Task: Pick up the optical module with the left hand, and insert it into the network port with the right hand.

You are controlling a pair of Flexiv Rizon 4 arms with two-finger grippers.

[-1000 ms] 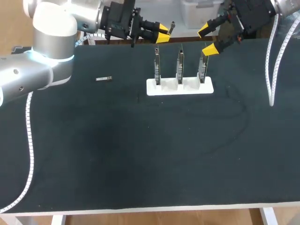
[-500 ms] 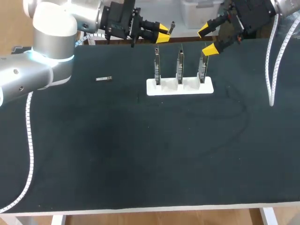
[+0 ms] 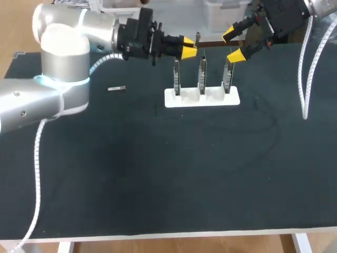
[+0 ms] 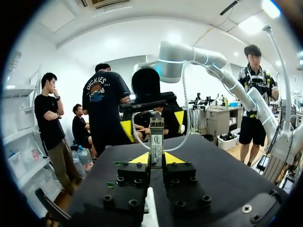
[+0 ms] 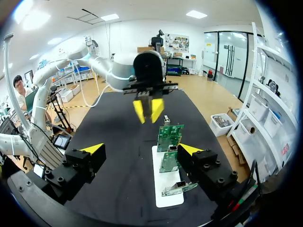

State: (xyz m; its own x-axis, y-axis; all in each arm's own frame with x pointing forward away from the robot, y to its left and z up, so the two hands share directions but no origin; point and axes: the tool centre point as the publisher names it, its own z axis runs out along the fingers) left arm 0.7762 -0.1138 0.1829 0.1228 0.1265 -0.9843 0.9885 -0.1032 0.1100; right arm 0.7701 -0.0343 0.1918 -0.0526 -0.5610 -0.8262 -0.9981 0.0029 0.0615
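My left gripper (image 3: 190,46) hangs above the table's back edge, shut on a small silver optical module (image 3: 197,37) that sticks out past its yellow tips. In the left wrist view the module (image 4: 156,140) stands upright between the fingertips (image 4: 141,158). A white holder (image 3: 202,98) carries three upright circuit boards (image 3: 202,73) with ports just below and right of that gripper. My right gripper (image 3: 235,44) is open at the back right, above the rightmost board. From its wrist, the right gripper (image 5: 141,149) faces the left gripper (image 5: 147,109) across the boards (image 5: 169,135).
A second small silver module (image 3: 116,88) lies flat on the black table (image 3: 158,174) left of the holder. A white cable (image 3: 304,79) hangs from the right arm over the table's right side.
My left arm has swung to the right with the module, bringing it closer to the boards and the right gripper. The right arm has stayed still.
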